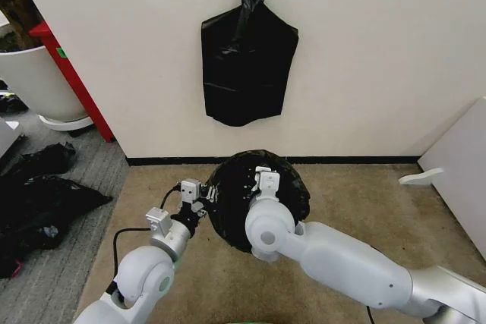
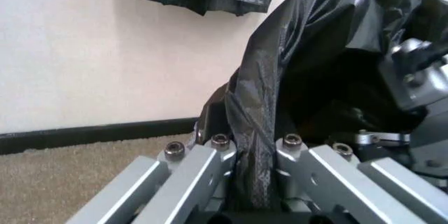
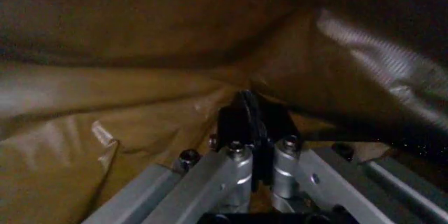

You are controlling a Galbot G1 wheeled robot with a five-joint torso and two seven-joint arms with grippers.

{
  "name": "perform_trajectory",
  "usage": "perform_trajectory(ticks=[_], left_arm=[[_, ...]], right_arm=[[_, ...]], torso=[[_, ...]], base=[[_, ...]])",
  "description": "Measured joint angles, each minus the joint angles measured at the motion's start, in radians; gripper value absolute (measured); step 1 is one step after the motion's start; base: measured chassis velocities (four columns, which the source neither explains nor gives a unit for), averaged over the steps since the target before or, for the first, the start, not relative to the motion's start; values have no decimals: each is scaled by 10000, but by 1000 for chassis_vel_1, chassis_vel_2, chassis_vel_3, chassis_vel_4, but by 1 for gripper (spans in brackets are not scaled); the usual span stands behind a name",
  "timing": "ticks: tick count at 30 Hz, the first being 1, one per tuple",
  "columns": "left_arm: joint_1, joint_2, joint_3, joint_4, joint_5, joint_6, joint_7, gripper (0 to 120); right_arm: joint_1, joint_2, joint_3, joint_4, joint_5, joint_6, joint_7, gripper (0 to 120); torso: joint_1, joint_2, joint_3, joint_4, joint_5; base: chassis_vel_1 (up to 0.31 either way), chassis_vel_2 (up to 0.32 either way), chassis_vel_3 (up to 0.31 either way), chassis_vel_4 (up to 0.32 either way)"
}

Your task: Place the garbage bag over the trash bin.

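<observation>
The garbage bag (image 1: 258, 201), glossy wrinkled black film, forms a round open mouth on the tan carpet near the wall. My left gripper (image 1: 203, 204) is at the mouth's left edge; in the left wrist view the left gripper (image 2: 255, 148) is shut on a bunched fold of the garbage bag (image 2: 329, 51). My right gripper (image 1: 266, 178) reaches down inside the open bag. From inside, the right gripper (image 3: 255, 129) is pinched shut on a fold of the garbage bag (image 3: 140, 124), which looks brownish with light through it. The trash bin is hidden under the film.
A flat knotted black bag bundle (image 1: 247, 66) hangs from a wall hook above. At the left stand a large white tub (image 1: 34, 81) and a red frame (image 1: 72, 73), with loose black bags (image 1: 42, 195) on grey floor. A white panel (image 1: 463, 161) leans at the right.
</observation>
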State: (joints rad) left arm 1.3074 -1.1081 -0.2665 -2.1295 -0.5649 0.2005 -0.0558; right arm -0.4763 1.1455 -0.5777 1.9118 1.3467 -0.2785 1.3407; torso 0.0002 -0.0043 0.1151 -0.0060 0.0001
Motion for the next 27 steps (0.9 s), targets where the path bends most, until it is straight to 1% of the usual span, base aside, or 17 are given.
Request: perform_trajectory(ticks=[11, 27], left_arm=[[209, 19, -157, -256, -40, -89, 286, 3], [242, 41, -227, -424, -160, -152, 552, 3]], right_arm=[[-36, 113, 46, -521, 27, -22, 3, 0], [-131, 93, 311, -664, 414, -54, -36, 0]], torso=[[0, 0, 0, 0, 0], [0, 0, 0, 0, 0]], base=[[0, 0, 0, 0], [0, 0, 0, 0]])
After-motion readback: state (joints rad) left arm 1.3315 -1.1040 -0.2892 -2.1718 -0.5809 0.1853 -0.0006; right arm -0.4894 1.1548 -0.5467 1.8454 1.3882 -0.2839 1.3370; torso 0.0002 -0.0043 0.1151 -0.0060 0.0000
